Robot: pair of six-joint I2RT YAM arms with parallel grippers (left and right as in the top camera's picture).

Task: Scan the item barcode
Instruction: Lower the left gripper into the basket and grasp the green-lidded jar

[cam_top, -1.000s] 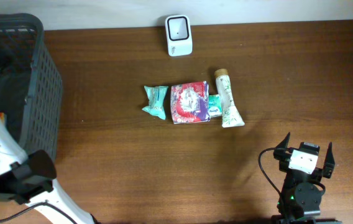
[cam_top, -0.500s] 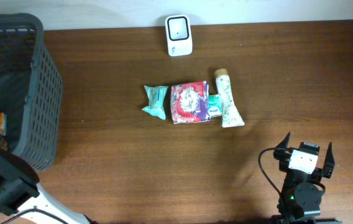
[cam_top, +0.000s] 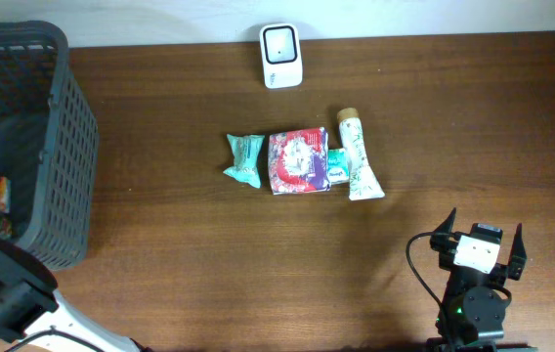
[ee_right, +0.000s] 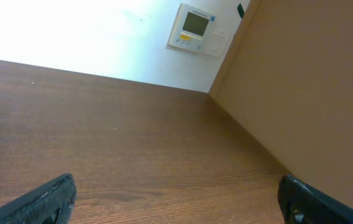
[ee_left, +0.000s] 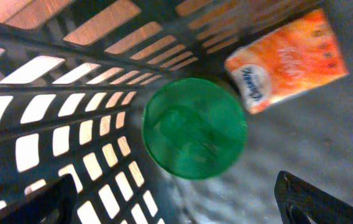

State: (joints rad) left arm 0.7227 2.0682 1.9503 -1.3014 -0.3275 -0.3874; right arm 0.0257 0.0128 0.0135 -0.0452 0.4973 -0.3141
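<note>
My left gripper (ee_left: pixel 175 194) hangs open inside the dark mesh basket (cam_top: pixel 58 147), with nothing between its fingers. Just beyond it in the left wrist view lie a round green lid or container (ee_left: pixel 194 135) and an orange packet (ee_left: pixel 286 57). The white barcode scanner (cam_top: pixel 280 55) stands at the table's far edge. Mid-table lie a teal packet (cam_top: pixel 244 159), a red packet (cam_top: pixel 298 160), a small green box (cam_top: pixel 337 166) and a pale tube (cam_top: pixel 359 156) in a row. My right gripper (cam_top: pixel 480 237) rests open near the front right, well short of them.
The left arm's white link (cam_top: pixel 23 305) crosses the front left corner beside the basket. In the right wrist view there is bare wooden table (ee_right: pixel 120 137), a brown panel (ee_right: pixel 307 81) to the right and a white device with a screen (ee_right: pixel 193 27) beyond.
The left arm has swung down and away from the basket's left side toward the front left corner, uncovering items in the basket. The right arm has not moved.
</note>
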